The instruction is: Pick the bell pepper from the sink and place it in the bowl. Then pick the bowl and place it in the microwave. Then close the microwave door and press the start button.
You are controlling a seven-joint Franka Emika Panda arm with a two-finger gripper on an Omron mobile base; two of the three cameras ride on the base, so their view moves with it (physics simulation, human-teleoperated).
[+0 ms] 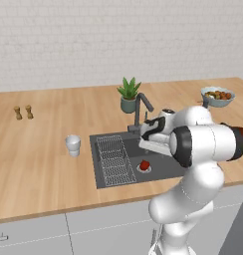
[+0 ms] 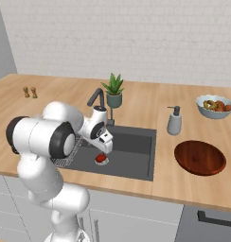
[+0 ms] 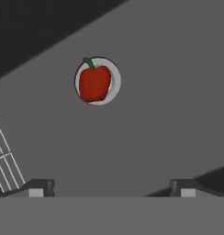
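The hand view shows the gripper (image 3: 112, 188) with fingers wide apart, holding nothing, and the bell pepper (image 3: 94, 82) lying on the drain in the sink (image 3: 169, 92). The right base view shows the bowl (image 2: 200, 158), which is empty, on the counter (image 2: 150, 101).

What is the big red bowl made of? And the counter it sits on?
The bowl looks like varnished wood: its reddish-brown surface is smooth and glossy, with faint wood grain. The counter looks like wood with a smooth matte finish: it is light tan with faint grain streaks and plank lines.
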